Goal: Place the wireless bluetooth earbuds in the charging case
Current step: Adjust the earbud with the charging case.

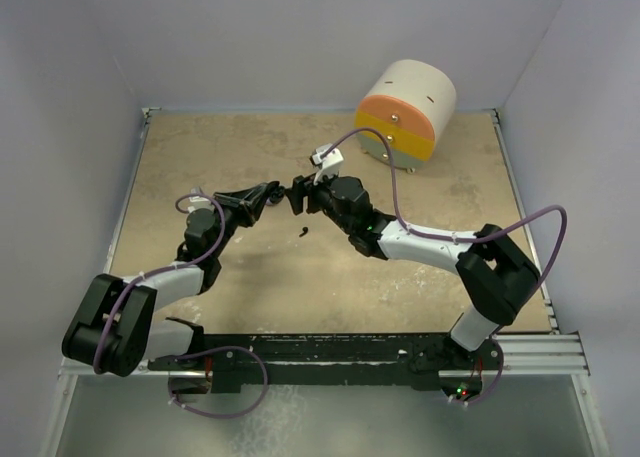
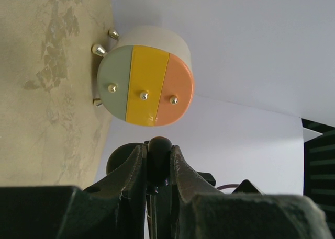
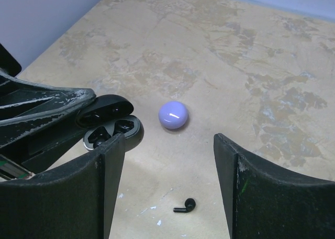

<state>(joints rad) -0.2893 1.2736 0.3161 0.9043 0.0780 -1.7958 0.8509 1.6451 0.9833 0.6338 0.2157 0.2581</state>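
1. Top view: high behind the arms, looking down on the whole table (image 1: pixel 250 297). The bases are at the bottom edge and the box (image 1: pixel 405 107) is upper right.
2. Left wrist: low, close, rolled sideways so the table fills the frame's left. It faces the same box past the left fingers (image 2: pixel 131 171).
3. Right wrist: close, tilted down between the right fingers (image 3: pixel 104 171). Its case (image 3: pixel 112 125) also shows lower centre in the left-wrist view, and its earbud (image 3: pixel 185 206) mid-frame in the top view.

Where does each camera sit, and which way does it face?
Top external: above and behind the robot, looking down on the table; both arms show.
Left wrist: looks across the table at the striped drum; left claw shut on the charging case.
Right wrist: looks down past the open right claw at a black earbud.
Shared: both wrists see the case.
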